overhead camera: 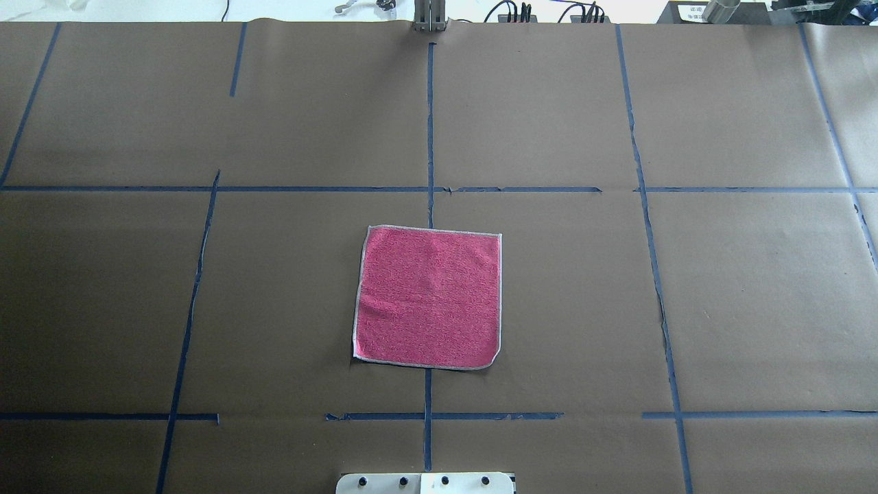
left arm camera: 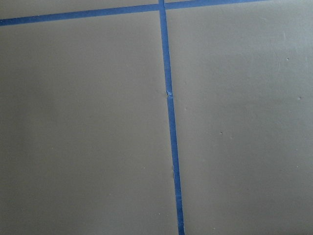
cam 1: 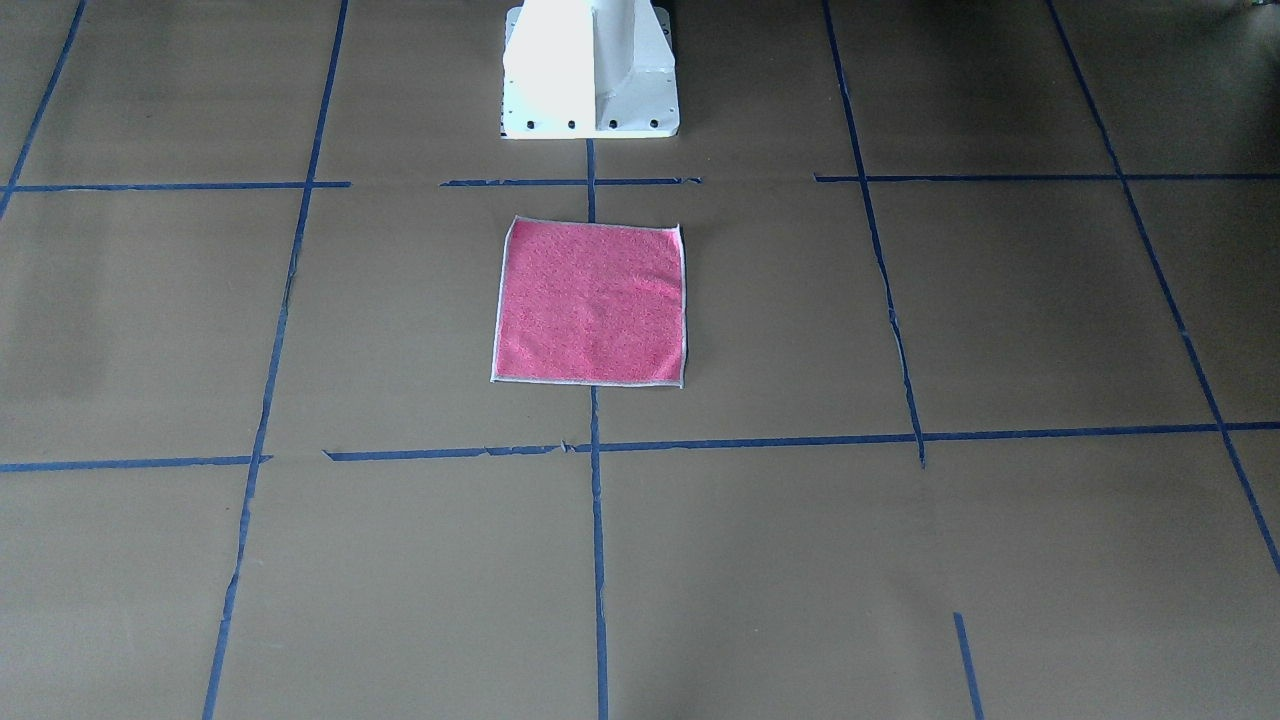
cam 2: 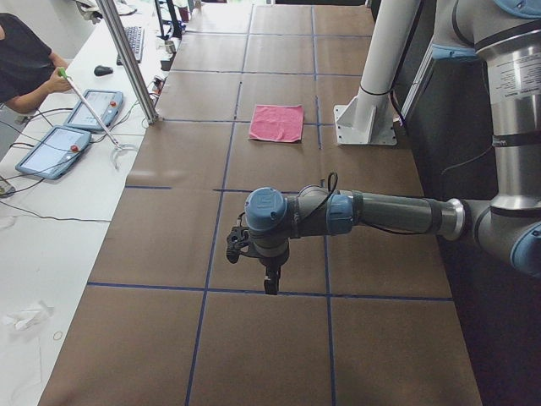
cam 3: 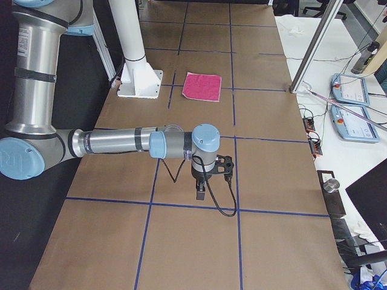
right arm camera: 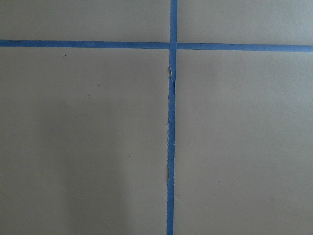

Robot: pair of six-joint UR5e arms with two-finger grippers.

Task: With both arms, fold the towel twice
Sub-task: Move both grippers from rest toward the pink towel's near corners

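Note:
The towel (cam 1: 590, 300) lies flat and unfolded, pink face up, on the brown paper near the table's middle, close in front of the robot's base. It also shows in the overhead view (overhead camera: 429, 298) and small in both side views (cam 2: 276, 123) (cam 3: 202, 87). My left gripper (cam 2: 270, 283) hangs fingers down over the table's left end, far from the towel. My right gripper (cam 3: 200, 193) hangs the same way over the right end. I cannot tell whether either is open or shut. Both wrist views show only paper and blue tape.
The white pedestal base (cam 1: 590, 70) stands just behind the towel. Blue tape lines (overhead camera: 429, 137) grid the brown paper. A metal pole (cam 2: 127, 59), tablets (cam 2: 52, 150) and an operator (cam 2: 21, 59) are at the far table edge.

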